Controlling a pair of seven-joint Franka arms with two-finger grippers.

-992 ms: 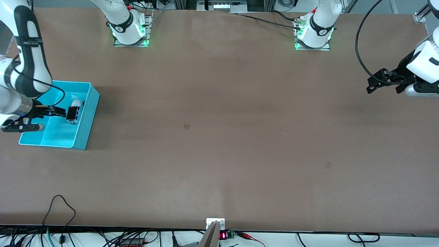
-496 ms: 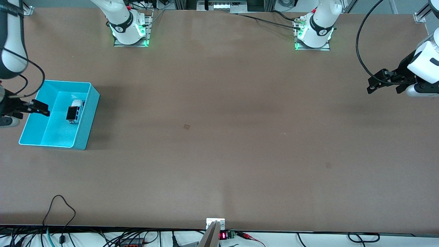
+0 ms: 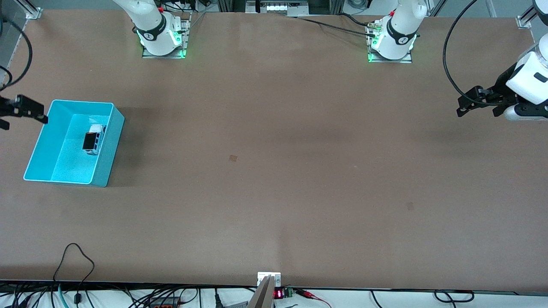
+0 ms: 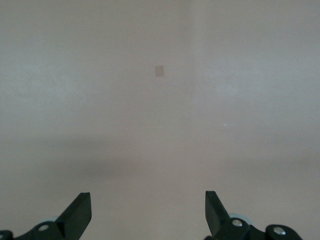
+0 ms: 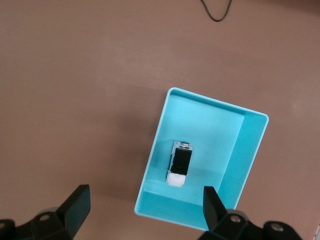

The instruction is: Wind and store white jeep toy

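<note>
— Brown bench [image 3: 274, 171], turquoise bin [image 3: 107, 171] at right arm's end; white jeep toy [image 3: 93, 139] inside. Stored?
— Looks done. Right hand [image 3: 19, 112] beside bin, fingers apart, empty; left hand [image 3: 477, 101] waiting, fingers apart. Next: retreat only.

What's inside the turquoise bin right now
Only the white jeep toy lies inside the turquoise bin, on its floor beside the wall toward the table's middle. The rest of the floor shows bare. What lies under the toy is covered.
</note>
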